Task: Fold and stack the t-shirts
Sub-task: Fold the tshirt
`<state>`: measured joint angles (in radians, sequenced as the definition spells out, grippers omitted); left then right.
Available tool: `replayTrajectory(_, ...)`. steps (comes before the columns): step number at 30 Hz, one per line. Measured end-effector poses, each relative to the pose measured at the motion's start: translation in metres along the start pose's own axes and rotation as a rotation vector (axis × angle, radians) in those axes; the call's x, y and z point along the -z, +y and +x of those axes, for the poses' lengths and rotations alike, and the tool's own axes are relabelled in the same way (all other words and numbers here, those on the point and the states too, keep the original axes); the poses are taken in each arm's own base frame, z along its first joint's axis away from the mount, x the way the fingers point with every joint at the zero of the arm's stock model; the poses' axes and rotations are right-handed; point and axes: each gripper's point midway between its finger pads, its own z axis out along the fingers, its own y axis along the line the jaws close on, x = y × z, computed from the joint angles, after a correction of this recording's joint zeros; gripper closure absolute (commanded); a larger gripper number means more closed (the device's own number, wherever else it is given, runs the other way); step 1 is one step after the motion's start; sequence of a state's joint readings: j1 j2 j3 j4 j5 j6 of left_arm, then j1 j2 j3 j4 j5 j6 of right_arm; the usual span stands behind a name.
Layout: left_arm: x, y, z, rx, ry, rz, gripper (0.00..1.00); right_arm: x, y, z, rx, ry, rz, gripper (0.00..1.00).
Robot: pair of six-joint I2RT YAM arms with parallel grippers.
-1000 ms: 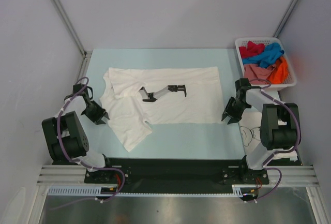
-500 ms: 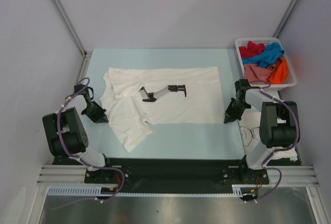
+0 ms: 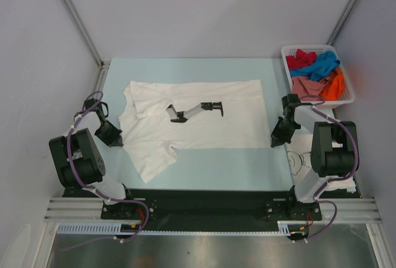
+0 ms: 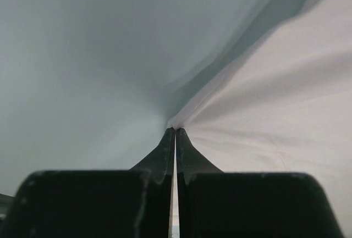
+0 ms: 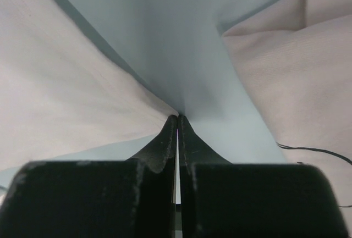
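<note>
A white t-shirt [image 3: 204, 129] with a small dark print on its chest lies spread across the pale blue table [image 3: 223, 166]. My left gripper [image 3: 117, 138] is shut on its left sleeve edge; in the left wrist view the gripper [image 4: 175, 130] pinches the white cloth [image 4: 275, 111] at its tips. My right gripper [image 3: 275, 142] is shut on the shirt's near right corner; the right wrist view shows the gripper [image 5: 177, 117] nipping the cloth [image 5: 71, 95]. A white t-shirt with black cartoon lines [image 3: 303, 156] lies under the right arm.
A white lattice basket [image 3: 348, 88] at the back right holds red, blue, pink and orange shirts [image 3: 318, 70]. Grey walls stand close on both sides. The arm bases and a black rail [image 3: 204, 203] line the near edge.
Both grippers have closed on the shirt's edges. The left one has drawn back to the left, pulling the sleeve and the near flap with it. The right one shifted slightly to the right.
</note>
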<state>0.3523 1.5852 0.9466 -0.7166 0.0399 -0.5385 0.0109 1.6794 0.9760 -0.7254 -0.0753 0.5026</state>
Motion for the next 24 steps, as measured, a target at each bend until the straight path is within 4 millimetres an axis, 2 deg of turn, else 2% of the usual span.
replayTrajectory(8, -0.005, 0.011, 0.004, 0.0, 0.04, -0.032, 1.0, 0.002, -0.016, -0.018, 0.012, -0.041, 0.069, 1.0)
replayTrajectory(19, -0.003, 0.012, 0.02, 0.034, 0.081, -0.007, 0.99, 0.002, -0.017, -0.018, 0.036, -0.037, 0.066, 1.0)
replayTrajectory(21, -0.003, 0.012, 0.021, 0.037, 0.083, -0.006, 0.92, 0.002, -0.016, -0.018, 0.044, -0.036, 0.063, 1.0)
replayTrajectory(22, -0.003, 0.012, 0.021, 0.042, 0.083, -0.006, 0.78, 0.002, -0.016, -0.018, 0.047, -0.036, 0.062, 1.0)
replayTrajectory(24, -0.003, 0.012, 0.022, 0.049, 0.084, -0.009, 0.64, 0.002, -0.016, -0.018, 0.052, -0.035, 0.06, 0.99)
